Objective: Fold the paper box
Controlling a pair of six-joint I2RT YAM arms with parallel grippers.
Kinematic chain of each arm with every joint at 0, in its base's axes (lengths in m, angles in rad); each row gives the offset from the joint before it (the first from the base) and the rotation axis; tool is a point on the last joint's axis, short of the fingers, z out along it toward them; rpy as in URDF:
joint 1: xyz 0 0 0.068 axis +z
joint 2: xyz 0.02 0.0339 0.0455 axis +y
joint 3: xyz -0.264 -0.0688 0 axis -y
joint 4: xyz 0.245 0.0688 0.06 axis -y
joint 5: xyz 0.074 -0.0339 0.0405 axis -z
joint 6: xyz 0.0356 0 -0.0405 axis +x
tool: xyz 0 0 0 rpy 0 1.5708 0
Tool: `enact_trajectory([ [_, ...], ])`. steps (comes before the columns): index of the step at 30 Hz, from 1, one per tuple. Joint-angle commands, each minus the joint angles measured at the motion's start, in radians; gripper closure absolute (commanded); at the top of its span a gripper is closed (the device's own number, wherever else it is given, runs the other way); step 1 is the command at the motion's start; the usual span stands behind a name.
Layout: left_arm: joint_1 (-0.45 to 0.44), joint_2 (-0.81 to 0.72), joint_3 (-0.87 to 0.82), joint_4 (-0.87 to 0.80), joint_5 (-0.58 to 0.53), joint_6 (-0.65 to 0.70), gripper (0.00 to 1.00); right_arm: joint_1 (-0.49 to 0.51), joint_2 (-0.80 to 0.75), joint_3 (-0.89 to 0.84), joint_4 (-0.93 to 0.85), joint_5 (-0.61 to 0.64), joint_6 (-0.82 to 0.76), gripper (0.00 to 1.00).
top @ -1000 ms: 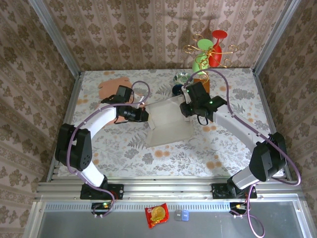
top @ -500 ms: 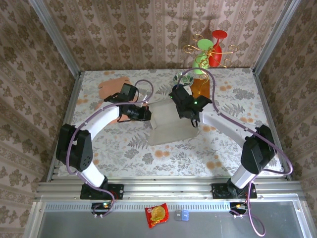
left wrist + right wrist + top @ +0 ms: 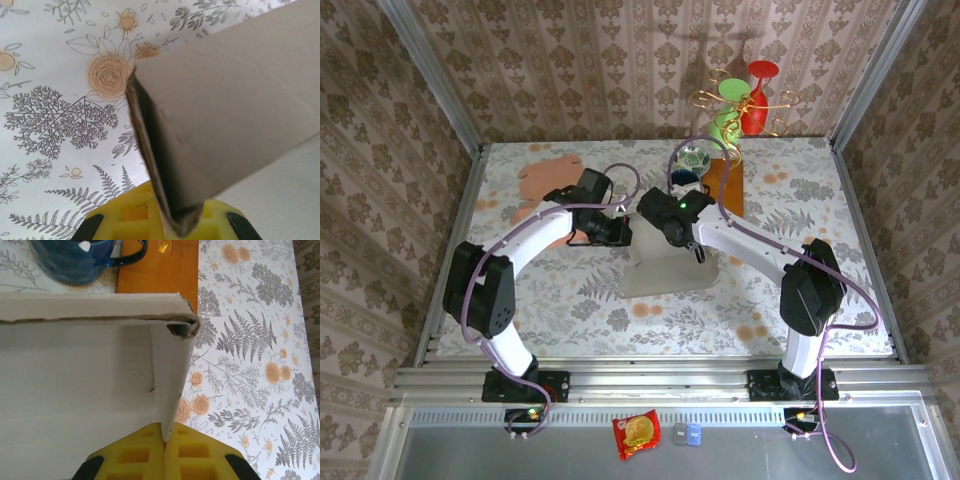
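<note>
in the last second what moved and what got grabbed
The right gripper turned almost in place and shut on a side wall of the paper box. The left gripper stayed clamped on the box's left edge, and the box's base stayed put.

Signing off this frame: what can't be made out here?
Top view: wrist housings hide where the left claw and right claw meet the paper box.
Left wrist view: the box runs off the right edge, so its overall shape is unknown.
Right wrist view: the blue mug is cut by the top edge.
</note>
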Motion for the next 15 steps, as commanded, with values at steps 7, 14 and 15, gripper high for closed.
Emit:
enact_trajectory([
  [7,-0.012,0.018,0.004,-0.009,0.005,-0.008,1.00,-0.040,-0.170,-0.249,0.320,-0.251,-0.057,1.00],
  [14,-0.019,0.017,-0.004,-0.027,-0.001,0.015,1.00,-0.097,-0.186,-0.292,0.335,-0.330,-0.042,0.94],
  [15,-0.020,0.015,-0.004,-0.029,-0.003,0.016,1.00,-0.103,-0.192,-0.300,0.344,-0.339,-0.045,0.93],
])
